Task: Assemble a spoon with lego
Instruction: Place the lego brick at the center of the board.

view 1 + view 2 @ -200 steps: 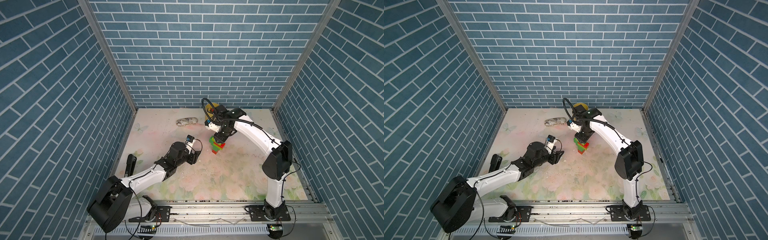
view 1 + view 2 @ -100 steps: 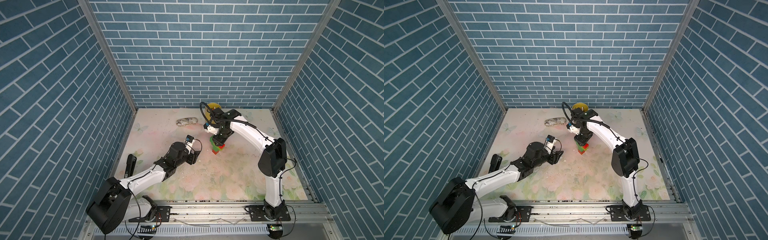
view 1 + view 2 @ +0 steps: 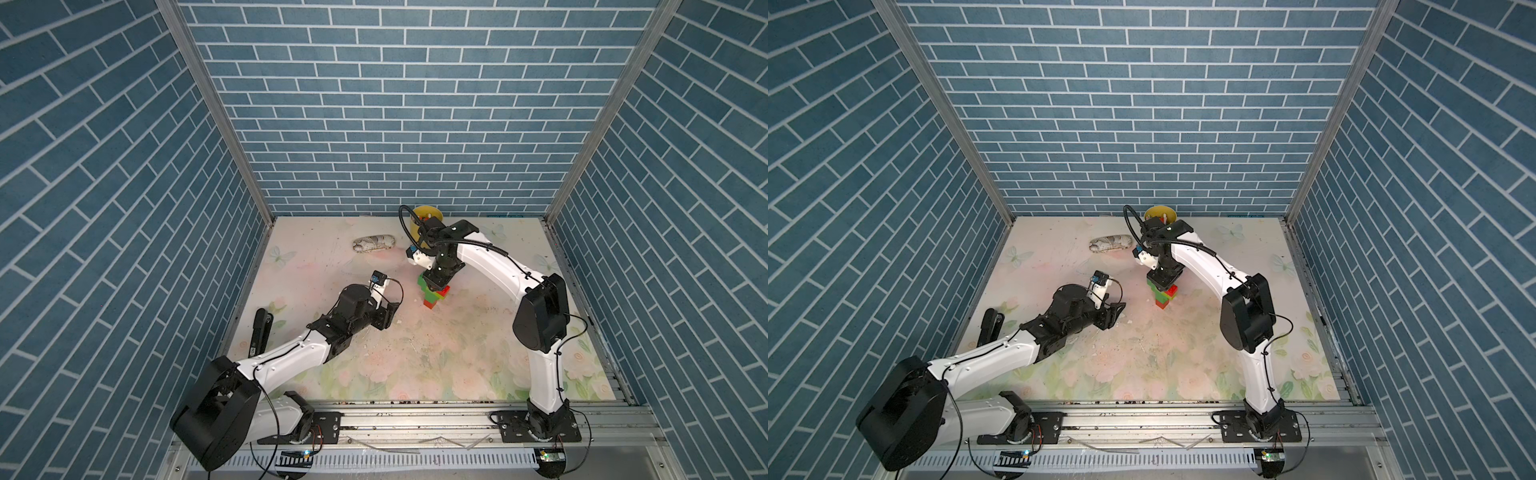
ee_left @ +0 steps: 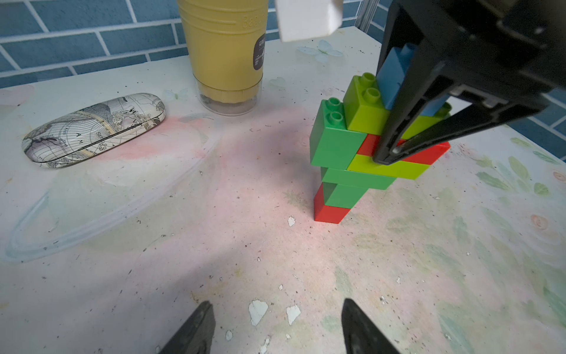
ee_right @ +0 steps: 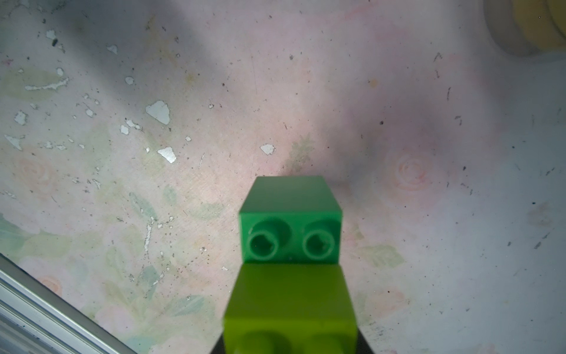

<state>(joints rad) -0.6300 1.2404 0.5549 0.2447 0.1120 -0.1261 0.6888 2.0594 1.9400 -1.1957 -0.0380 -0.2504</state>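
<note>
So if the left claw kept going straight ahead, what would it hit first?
Probably the spoon, standing slightly off its line; the left gripper is open, and depth is unclear.

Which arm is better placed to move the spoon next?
Right, likely. The right claw is shut on the head of the upright spoon; the left claw hangs open near the table, apart from the spoon.

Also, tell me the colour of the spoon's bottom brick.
The bottom brick is red, best seen in the left wrist view.

Bright, even light; near lego [image 5: 290, 309] blurred
</note>
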